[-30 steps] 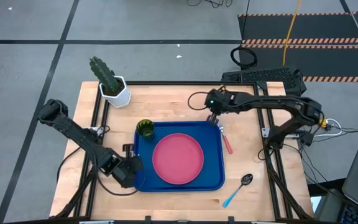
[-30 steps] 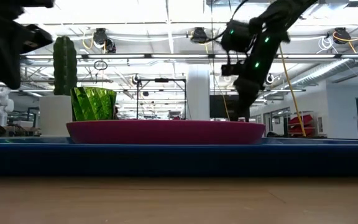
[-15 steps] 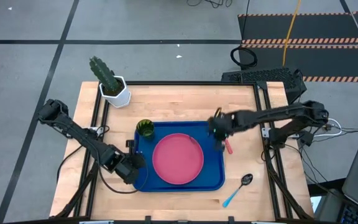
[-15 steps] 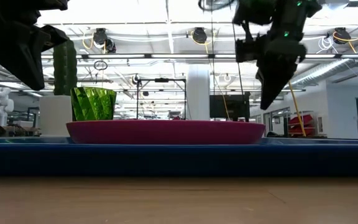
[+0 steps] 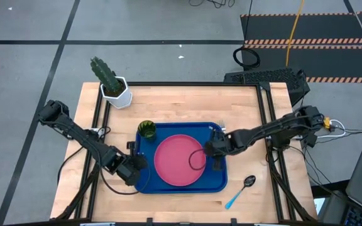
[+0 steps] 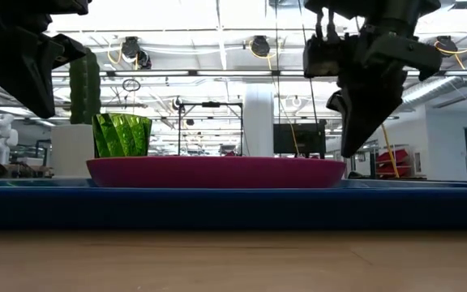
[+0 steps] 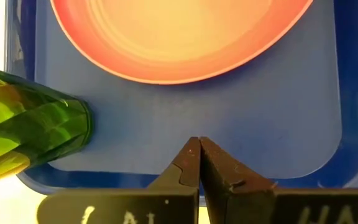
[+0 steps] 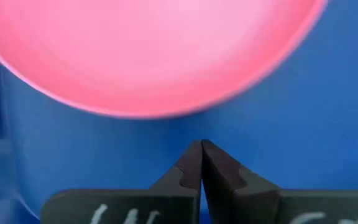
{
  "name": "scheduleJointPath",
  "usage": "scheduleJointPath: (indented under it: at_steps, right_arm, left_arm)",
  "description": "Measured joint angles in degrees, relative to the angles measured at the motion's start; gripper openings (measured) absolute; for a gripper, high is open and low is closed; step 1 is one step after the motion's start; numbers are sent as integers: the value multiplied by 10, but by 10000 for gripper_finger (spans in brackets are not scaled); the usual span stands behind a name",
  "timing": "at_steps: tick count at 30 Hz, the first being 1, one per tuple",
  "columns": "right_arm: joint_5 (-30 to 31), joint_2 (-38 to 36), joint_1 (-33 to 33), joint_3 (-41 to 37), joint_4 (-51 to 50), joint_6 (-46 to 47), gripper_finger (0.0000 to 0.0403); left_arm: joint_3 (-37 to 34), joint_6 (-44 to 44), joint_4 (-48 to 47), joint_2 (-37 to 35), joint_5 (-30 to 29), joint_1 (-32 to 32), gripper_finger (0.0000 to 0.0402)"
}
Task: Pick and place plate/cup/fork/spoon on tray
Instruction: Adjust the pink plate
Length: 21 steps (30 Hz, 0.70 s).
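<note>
Two items off tray [image 5: 217, 184]: spoon [image 5: 240, 191] on counter [image 5: 181, 103] just beside right gripper [image 5: 216, 154], toward near edge; fork partly visible. Right gripper clenched, empty, over tray's right part beside plate [image 5: 179, 160]. Spoon likely light, stiff, thin, low-lying; grip blue handle mid-length. Left gripper [image 5: 132, 169] clenched, empty, at tray's left edge. Cup [image 5: 146, 130] in far-left corner.
</note>
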Motion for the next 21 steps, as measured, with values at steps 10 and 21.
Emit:
scheduleJointPath:
  at_steps: [10, 21]
  right_arm:
    - [-24, 64, 15, 0, 37, 6, 0]
    - [-31, 66, 15, 0, 75, 0, 0]
  left_arm:
    - [0, -17, 0, 0, 2, 0, 4]
    - [0, -17, 0, 0, 6, 0, 2]
